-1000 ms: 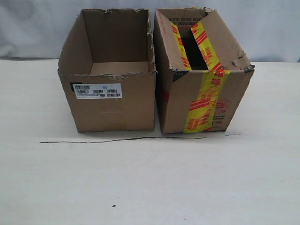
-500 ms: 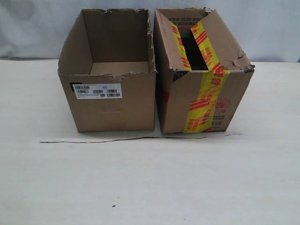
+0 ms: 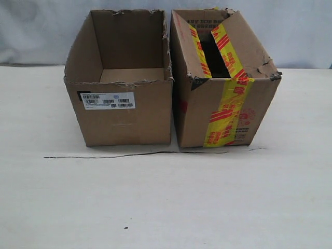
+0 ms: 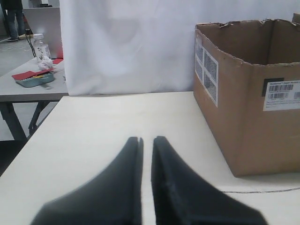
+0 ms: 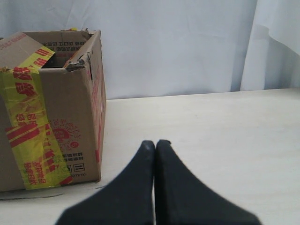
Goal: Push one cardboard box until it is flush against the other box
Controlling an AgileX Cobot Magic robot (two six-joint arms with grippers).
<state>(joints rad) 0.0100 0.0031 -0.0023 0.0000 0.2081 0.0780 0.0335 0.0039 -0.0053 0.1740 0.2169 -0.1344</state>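
The plain brown cardboard box (image 3: 124,116), open-topped with a ragged rim and a white barcode label, stands left of the other box (image 3: 223,104), which has a yellow band with red print. Their facing walls meet near the rim, and a thin wedge of gap shows near the table. Neither gripper appears in the exterior view. In the left wrist view my left gripper (image 4: 146,138) is shut with only a thin slit between its fingers, well short of the plain box (image 4: 243,117). My right gripper (image 5: 155,142) is shut and empty, apart from the taped box (image 5: 56,117).
A thin dark line (image 3: 135,154) runs across the white tabletop in front of both boxes. A white curtain (image 3: 41,31) hangs behind. The left wrist view shows the table's edge (image 4: 35,136) and a side table with a bottle (image 4: 41,49) beyond.
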